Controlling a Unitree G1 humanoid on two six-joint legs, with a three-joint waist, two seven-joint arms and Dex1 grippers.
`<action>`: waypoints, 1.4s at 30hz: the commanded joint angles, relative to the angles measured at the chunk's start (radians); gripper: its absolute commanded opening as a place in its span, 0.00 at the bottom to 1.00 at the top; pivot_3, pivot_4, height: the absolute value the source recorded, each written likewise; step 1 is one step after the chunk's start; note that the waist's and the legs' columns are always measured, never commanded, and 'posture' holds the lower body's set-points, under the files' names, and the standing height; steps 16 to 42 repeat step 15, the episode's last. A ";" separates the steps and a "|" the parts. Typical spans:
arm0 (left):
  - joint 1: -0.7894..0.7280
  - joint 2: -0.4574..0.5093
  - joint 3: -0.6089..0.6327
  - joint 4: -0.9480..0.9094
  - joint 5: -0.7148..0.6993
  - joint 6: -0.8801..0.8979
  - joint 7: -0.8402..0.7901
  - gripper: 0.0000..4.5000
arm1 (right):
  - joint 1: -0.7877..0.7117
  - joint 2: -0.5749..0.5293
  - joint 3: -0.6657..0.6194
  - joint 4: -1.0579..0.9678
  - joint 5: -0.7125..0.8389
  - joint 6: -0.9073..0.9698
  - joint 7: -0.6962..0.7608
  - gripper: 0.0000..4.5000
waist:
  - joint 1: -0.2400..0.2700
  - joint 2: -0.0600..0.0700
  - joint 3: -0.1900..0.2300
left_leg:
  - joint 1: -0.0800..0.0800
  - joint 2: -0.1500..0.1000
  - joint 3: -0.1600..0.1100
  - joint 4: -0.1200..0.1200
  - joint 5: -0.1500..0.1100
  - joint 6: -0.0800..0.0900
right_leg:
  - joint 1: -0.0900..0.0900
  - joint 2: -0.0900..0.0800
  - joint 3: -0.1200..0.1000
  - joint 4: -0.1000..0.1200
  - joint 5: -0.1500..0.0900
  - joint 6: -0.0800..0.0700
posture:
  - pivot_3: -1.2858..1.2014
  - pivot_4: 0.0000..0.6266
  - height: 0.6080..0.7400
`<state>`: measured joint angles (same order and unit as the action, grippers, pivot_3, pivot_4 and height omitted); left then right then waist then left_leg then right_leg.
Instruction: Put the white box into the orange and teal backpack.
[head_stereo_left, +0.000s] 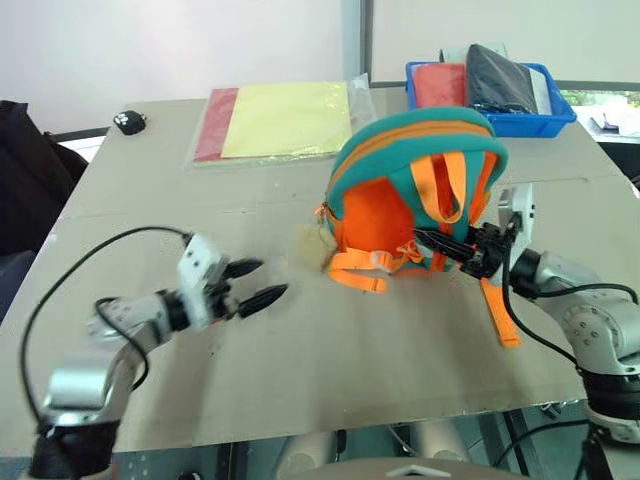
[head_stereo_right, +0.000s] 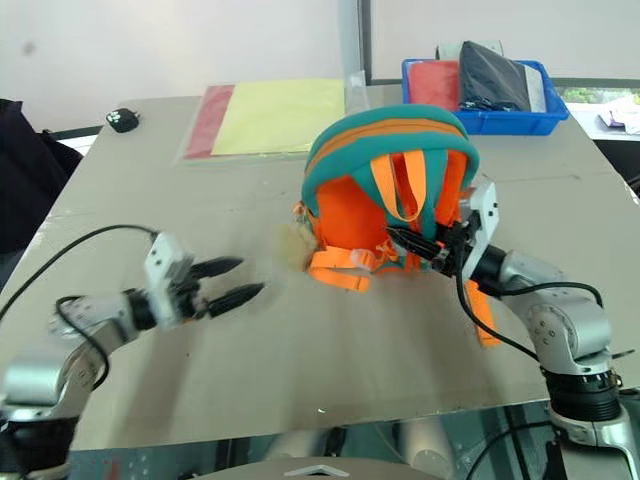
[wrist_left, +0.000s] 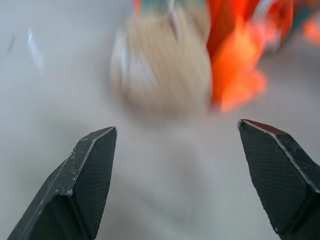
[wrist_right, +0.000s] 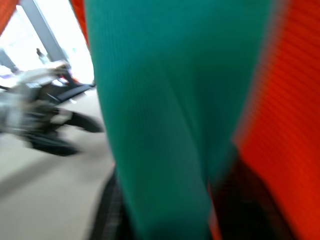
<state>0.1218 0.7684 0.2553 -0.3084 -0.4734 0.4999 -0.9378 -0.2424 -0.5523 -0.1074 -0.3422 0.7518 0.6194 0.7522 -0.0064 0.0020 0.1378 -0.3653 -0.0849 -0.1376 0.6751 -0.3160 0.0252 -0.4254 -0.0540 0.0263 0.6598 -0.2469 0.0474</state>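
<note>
Beside the orange and teal backpack (head_stereo_left: 410, 190), my left gripper (head_stereo_left: 262, 283) hangs spread and empty. My right gripper (head_stereo_left: 445, 245) sits against its strap side; I can't tell its spread. I can't spot the white box.

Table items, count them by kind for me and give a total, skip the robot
Backpack: 1
Blue bin: 1
Clear sleeve of yellow and red sheets: 1
Small black object near the far left corner: 1
Total: 4
</note>
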 joint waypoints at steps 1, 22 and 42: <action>0.092 -0.008 0.076 -0.066 -0.035 -0.037 -0.022 0.90 | 0.087 -0.083 -0.090 -0.075 0.078 0.019 0.105 0.69 | 0.018 0.000 0.000 | 0.001 0.000 0.000 0.000 0.000 0.001 | 0.001 0.000 0.000 0.000 0.000 0.000 | 0.52 0.24 1.00; 0.301 -0.205 -0.079 -0.318 0.115 -0.180 0.183 0.90 | 0.491 -0.129 -0.224 0.220 -0.273 -0.599 0.313 1.00 | 0.024 -0.001 0.001 | 0.009 0.001 0.001 -0.001 -0.002 0.003 | 0.011 -0.001 -0.001 -0.003 0.000 0.000 | 0.52 0.24 1.00; 0.301 -0.205 -0.079 -0.318 0.115 -0.180 0.183 0.90 | 0.491 -0.129 -0.224 0.220 -0.273 -0.599 0.313 1.00 | 0.024 -0.001 0.001 | 0.009 0.001 0.001 -0.001 -0.002 0.003 | 0.011 -0.001 -0.001 -0.003 0.000 0.000 | 0.52 0.24 1.00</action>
